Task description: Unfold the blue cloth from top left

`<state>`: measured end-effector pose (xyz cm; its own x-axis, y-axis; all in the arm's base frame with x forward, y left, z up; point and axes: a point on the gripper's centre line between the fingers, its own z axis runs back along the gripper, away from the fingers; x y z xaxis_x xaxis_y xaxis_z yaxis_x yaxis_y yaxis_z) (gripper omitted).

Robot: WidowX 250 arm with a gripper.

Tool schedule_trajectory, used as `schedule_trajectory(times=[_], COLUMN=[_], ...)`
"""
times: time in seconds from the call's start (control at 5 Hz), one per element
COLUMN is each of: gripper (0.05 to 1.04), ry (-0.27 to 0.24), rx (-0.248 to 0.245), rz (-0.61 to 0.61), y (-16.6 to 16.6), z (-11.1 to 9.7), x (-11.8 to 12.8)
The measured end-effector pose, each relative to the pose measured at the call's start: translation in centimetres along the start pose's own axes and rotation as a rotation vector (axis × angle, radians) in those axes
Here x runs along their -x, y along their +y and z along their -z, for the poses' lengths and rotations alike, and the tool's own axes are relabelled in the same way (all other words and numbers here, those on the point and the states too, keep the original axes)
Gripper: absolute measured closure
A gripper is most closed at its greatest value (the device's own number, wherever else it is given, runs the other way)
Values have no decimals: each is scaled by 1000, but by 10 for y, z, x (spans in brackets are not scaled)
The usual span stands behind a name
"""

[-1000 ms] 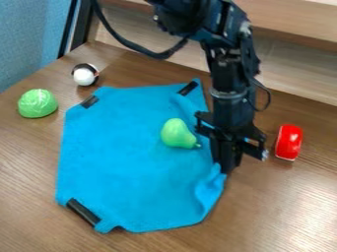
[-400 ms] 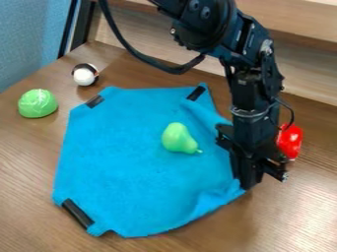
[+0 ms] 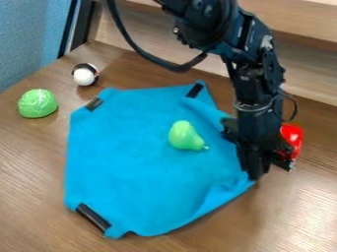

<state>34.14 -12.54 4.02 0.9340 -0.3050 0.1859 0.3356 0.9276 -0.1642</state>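
The end effector [image 3: 254,173] points down at the right corner of the cloth [image 3: 145,172], low and right of centre in the camera view, and pinches the fabric there. The cloth bunches into soft folds beside the tips, and a raised crease runs from its upper right side down toward them. Above, the black arm [image 3: 258,81] comes in from the top edge, a loose cable [image 3: 181,68] looping out to its left.

The blue cloth lies mostly spread across the middle of the surface [image 3: 39,192], its outline uneven. Dark strips show at its upper left [image 3: 94,104], upper right [image 3: 195,90] and lower left [image 3: 93,217]. On the cloth, right of its middle and apart from the end effector, a green pear [image 3: 185,136] lies on its side, stem toward the lower right.

Just right of the arm and partly hidden behind it is a red object [image 3: 293,135]. Left of the cloth, apart from it, sits a round green thing [image 3: 37,103]; farther back is a black and white ball [image 3: 85,76]. Behind the surface stand pale wood boards [image 3: 316,74], with a blue panel [image 3: 29,37] at the upper left.
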Motion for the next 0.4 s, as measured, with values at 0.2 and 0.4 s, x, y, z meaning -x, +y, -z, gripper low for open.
schedule_trajectory(times=[0.2,0.4], gripper=[805,518], ry=[-2,3], rx=[-28,-45], rz=[-15,-25], y=[3,2], z=[0,1], x=[-3,-2])
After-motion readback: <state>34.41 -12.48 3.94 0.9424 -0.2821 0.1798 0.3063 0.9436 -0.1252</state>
